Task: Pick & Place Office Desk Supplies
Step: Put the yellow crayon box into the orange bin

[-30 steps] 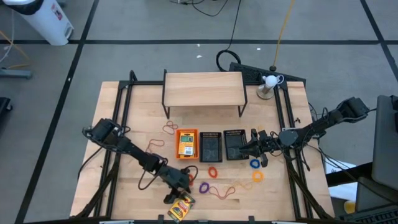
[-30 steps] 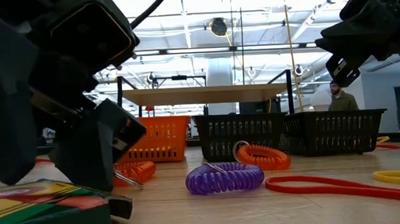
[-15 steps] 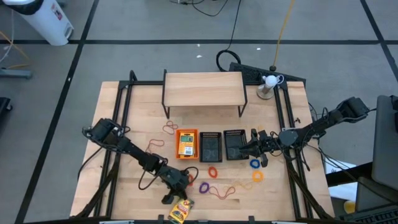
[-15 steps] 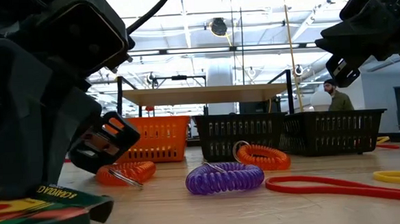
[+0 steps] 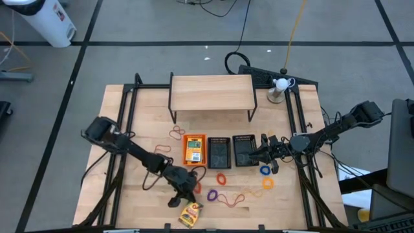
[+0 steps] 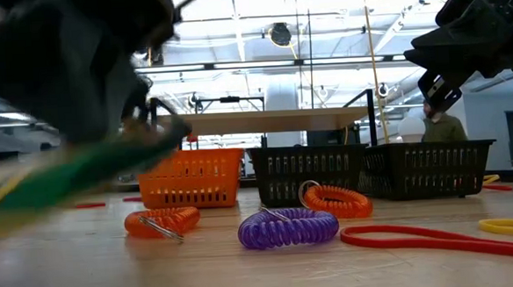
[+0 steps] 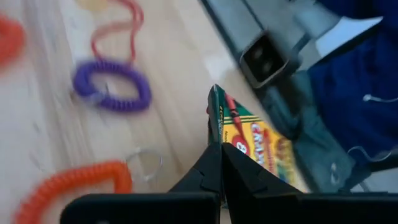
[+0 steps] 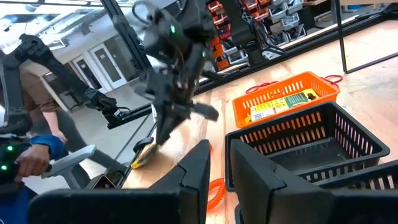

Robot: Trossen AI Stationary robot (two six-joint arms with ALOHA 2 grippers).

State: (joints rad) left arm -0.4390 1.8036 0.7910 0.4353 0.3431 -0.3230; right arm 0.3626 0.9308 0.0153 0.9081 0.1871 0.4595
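My left gripper [image 5: 183, 195] is near the table's front edge, shut on a yellow-and-green crayon box [image 5: 190, 213], which blurs across the low view [image 6: 73, 171]. My right gripper [image 5: 265, 154] hovers open beside the right black mesh tray [image 5: 244, 149] with nothing between its fingers [image 8: 194, 177]. Another crayon box lies flat in the orange tray [image 5: 194, 149]. A second black tray [image 5: 218, 151] stands between the two. Purple [image 6: 287, 227] and orange [image 6: 161, 221] coil bands lie on the wood. My left gripper pinches the crayon box between its two fingers at the end nearest the wrist [image 7: 217, 140]. The fingers slant down from the table's far left. The box sticks out past the fingertips, tilted, and in the low view it is off the table.
A wooden shelf riser [image 5: 211, 94] stands at the back. More bands lie front right: orange [image 5: 222, 178], blue [image 5: 264, 170], yellow [image 5: 268, 183] and a red loop [image 6: 420, 238]. A person in blue [image 7: 360, 93] stands by the table's near edge.
My left gripper has shut on the crayon box that lay between its open fingers, then risen. The box has come up off the table and tipped, its held end uppermost.
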